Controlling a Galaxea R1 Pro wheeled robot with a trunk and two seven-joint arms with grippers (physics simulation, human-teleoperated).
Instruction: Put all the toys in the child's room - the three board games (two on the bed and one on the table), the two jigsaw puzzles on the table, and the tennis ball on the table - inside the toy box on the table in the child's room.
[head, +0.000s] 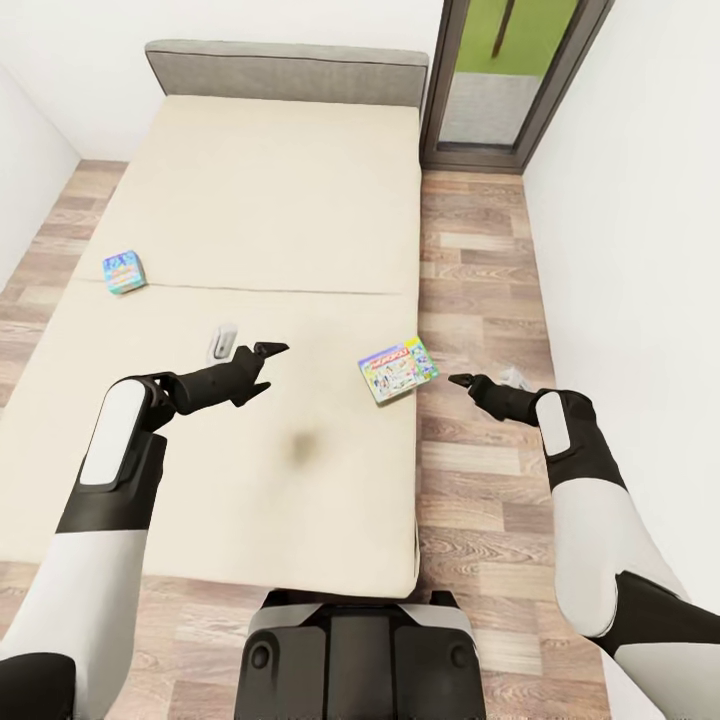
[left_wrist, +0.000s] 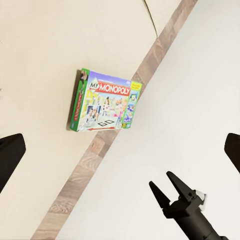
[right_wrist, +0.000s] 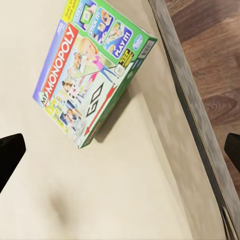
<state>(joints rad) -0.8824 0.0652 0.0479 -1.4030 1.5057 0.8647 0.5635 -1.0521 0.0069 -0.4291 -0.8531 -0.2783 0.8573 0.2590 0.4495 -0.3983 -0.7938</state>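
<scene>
On the bed (head: 250, 200), two board games lie flat on the beige mattress. The blue one (head: 124, 271) is near the left edge. The green-edged Monopoly box (head: 397, 369) (left_wrist: 105, 101) (right_wrist: 92, 70) rests by the right edge. My left gripper (head: 268, 366) hovers open over the middle of the mattress, well left of the Monopoly box. My right gripper (head: 458, 381) (left_wrist: 172, 187) hangs over the floor just right of that box, pointing at it, open and empty. Its fingers (right_wrist: 10, 155) stand wide apart in the right wrist view.
A strip of wood-plank floor (head: 470, 300) runs between the bed and the white right wall (head: 640, 200). A dark-framed window (head: 510, 80) stands to the right of the headboard (head: 290, 70). My base (head: 355, 650) is at the foot of the bed.
</scene>
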